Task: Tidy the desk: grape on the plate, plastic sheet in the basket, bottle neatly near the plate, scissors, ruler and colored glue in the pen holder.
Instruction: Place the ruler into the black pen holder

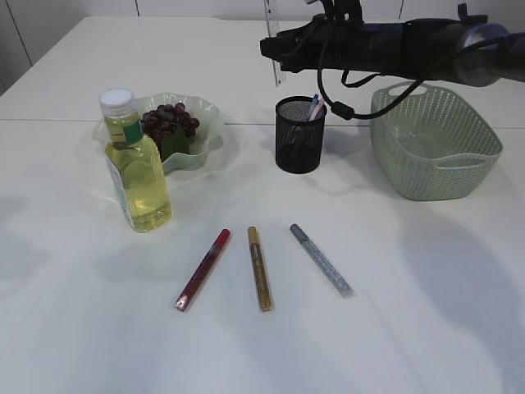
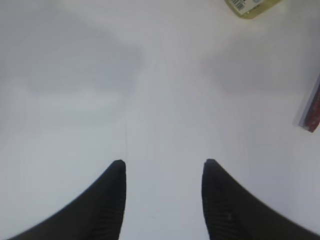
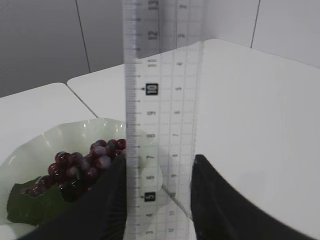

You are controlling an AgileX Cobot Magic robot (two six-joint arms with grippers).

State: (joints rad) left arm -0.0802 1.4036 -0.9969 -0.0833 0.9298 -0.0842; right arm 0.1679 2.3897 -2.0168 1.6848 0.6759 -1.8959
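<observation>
My right gripper (image 1: 272, 48) (image 3: 159, 160) is shut on a clear ruler (image 1: 277, 75) (image 3: 160, 75), holding it upright above and just behind the black mesh pen holder (image 1: 300, 135). Blue and pink handles (image 1: 314, 107) stick out of the holder. The grapes (image 1: 170, 121) (image 3: 82, 167) lie on the pale green plate (image 1: 209, 135) (image 3: 60, 135). The bottle of yellow liquid (image 1: 135, 168) (image 2: 250, 6) stands in front of the plate. Red (image 1: 203, 268) (image 2: 312, 107), gold (image 1: 260, 268) and silver (image 1: 321, 259) glue pens lie on the table. My left gripper (image 2: 164, 162) is open over bare table. No plastic sheet is in view.
The green basket (image 1: 435, 144) stands at the right, beside the pen holder. The right arm stretches across the back above the basket. The white table (image 1: 410, 312) extends in front of the pens.
</observation>
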